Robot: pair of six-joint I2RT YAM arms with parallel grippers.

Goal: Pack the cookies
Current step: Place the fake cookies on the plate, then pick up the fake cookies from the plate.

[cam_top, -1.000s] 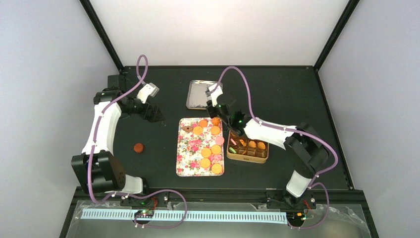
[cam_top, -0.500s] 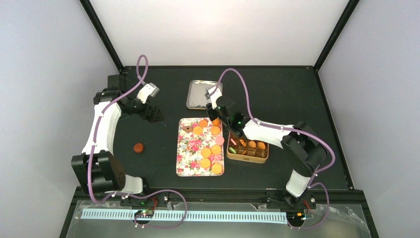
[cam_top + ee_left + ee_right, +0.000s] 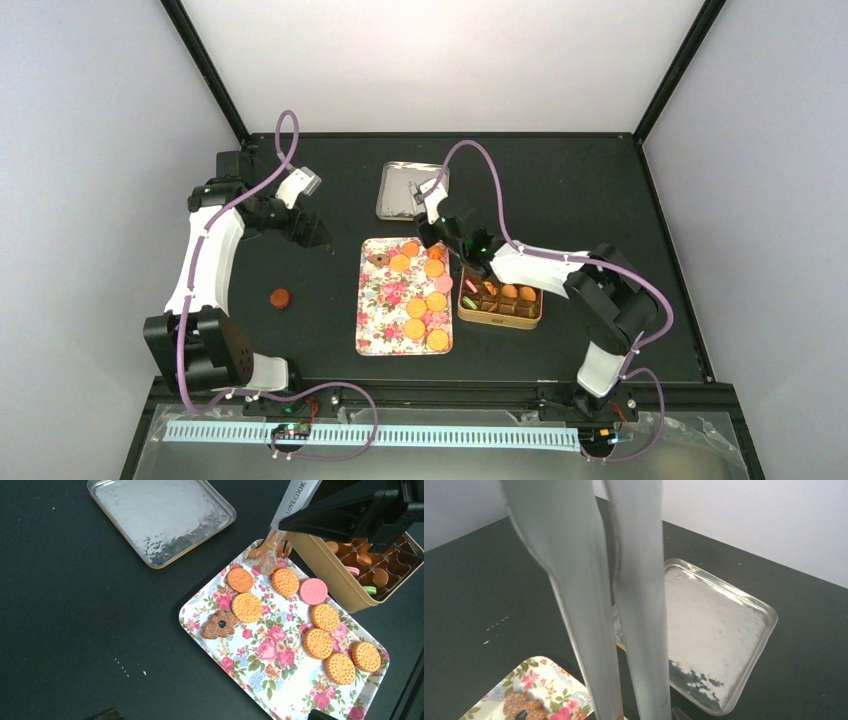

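Observation:
Several cookies (image 3: 437, 301) lie on a floral tray (image 3: 375, 330), mostly round orange ones (image 3: 325, 617), one pink (image 3: 313, 591) and a brown flower-shaped one (image 3: 220, 625). More sit in the compartments of a tan tin (image 3: 500, 318) right of the tray. My right gripper (image 3: 448, 228) is shut on metal tongs (image 3: 295, 495), whose blades (image 3: 634, 605) fill the right wrist view. The tong tips (image 3: 272, 545) rest at an orange cookie on the tray's far right corner. My left gripper (image 3: 310, 230) hangs open left of the tray, holding nothing.
A silver lid (image 3: 405, 190) lies upside down behind the tray. One loose orange-brown cookie (image 3: 280, 297) sits on the black table left of the tray. The right arm's purple cable (image 3: 480, 160) arcs over the lid's right side.
My right gripper and the tongs have shifted slightly left, toward the tray's far right corner. The left arm has not moved.

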